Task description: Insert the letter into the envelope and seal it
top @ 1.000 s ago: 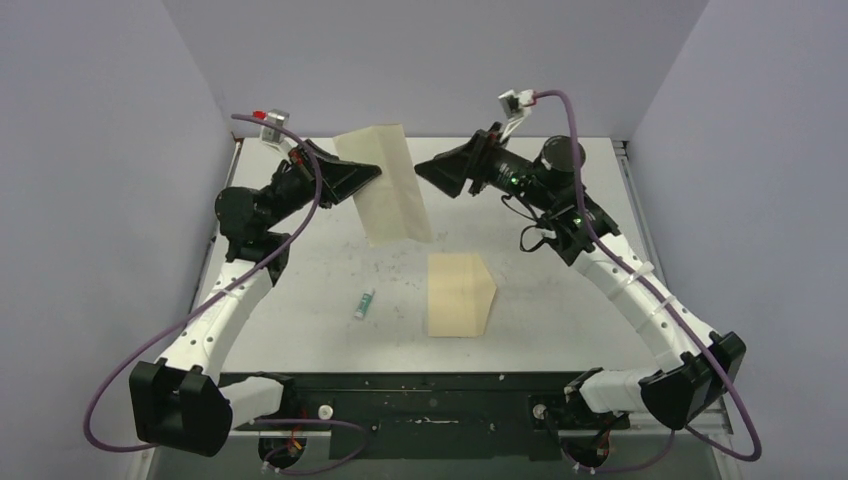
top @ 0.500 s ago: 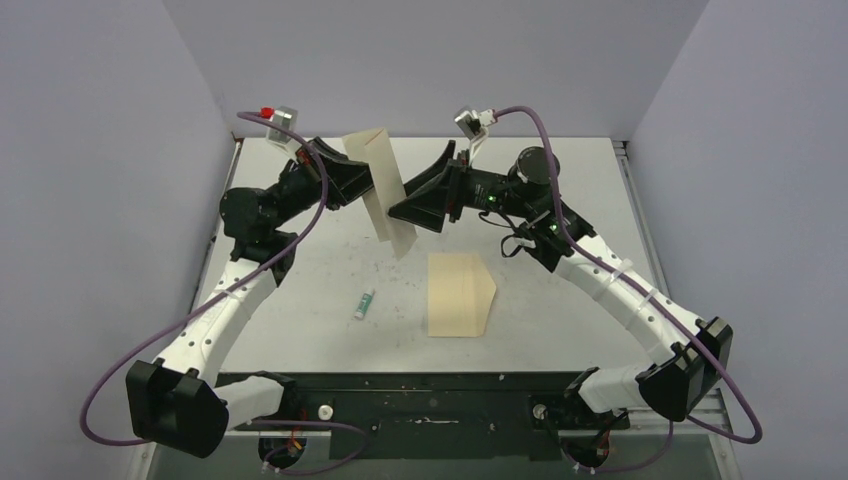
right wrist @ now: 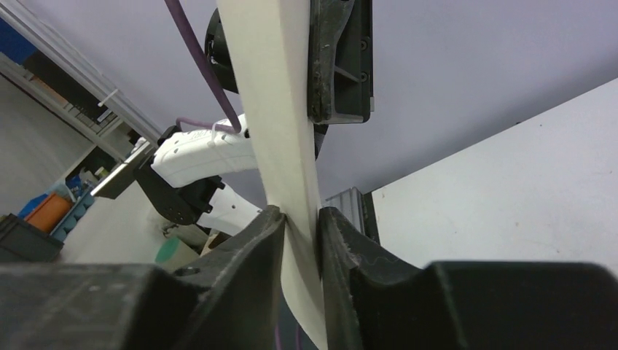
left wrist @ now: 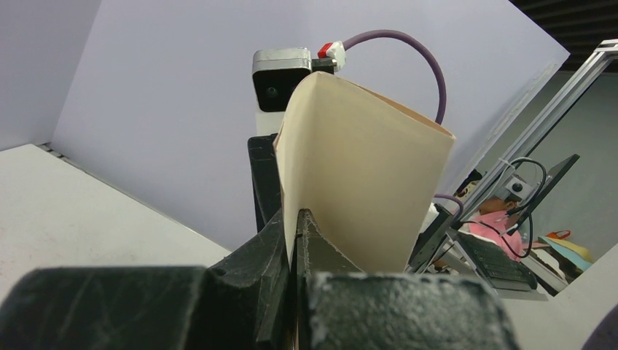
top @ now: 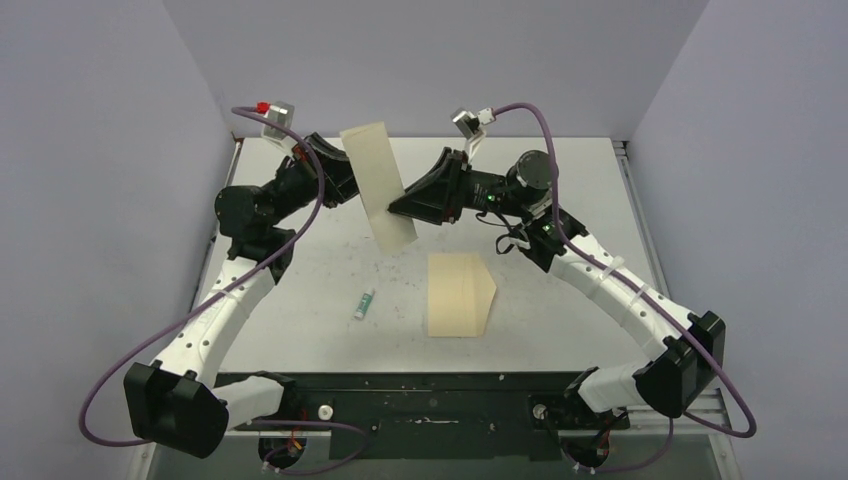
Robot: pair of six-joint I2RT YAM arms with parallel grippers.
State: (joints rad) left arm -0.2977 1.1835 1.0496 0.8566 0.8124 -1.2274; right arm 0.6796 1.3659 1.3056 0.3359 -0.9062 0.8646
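above the far middle of the table [top: 300, 290], you have the letter [top: 378, 185] held up in the air on a tilt between the two arms, its visible faces plain pale tan. your left gripper [top: 352, 180] is clamped on its left edge, fingers pressed tight to the paper, and your right gripper [top: 395, 210] is closing on its lower right edge, the sheet in the narrow gap between the fingers. the envelope [top: 458, 295] lies flat on the table nearer you, well apart from both grippers, its pointed flap toward the right.

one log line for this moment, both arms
left gripper: shut on raised tan sheet | right gripper: closing on same sheet | second tan paper: flat on table, untouched
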